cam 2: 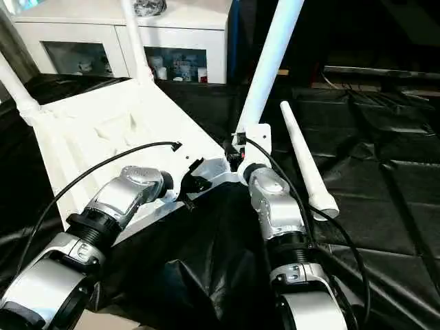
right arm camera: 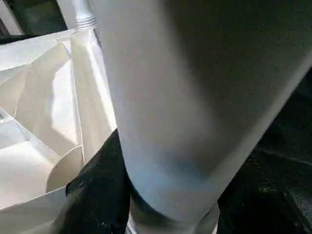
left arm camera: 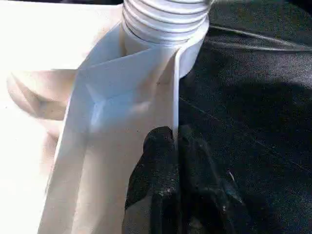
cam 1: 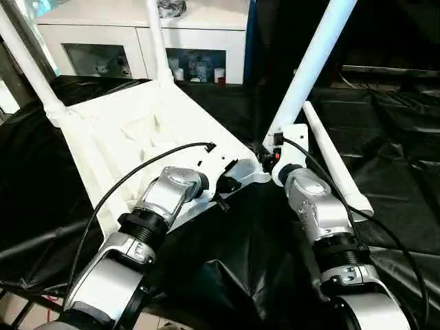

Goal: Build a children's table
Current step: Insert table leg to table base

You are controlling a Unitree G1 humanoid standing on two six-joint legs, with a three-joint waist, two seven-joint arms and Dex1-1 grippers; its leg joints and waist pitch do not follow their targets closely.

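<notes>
The left claw (left arm camera: 173,161) pinches the upturned table's (cam 1: 130,130) rim shut; the right claw (cam 1: 269,159) grips an upright leg (cam 1: 313,62) at its corner socket.

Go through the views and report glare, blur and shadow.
Left eye view: glare whitens the table top. Left wrist view: the top's left side is washed out, while the black fingers pinching its rim lose detail. Right wrist view: the close leg is blurred, half shaded.

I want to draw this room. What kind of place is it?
Probably an indoor room set up as a workshop: black sheeting covers the work surface, a white cabinet with glass doors stands behind, and a half-built white table lies upside down.
</notes>
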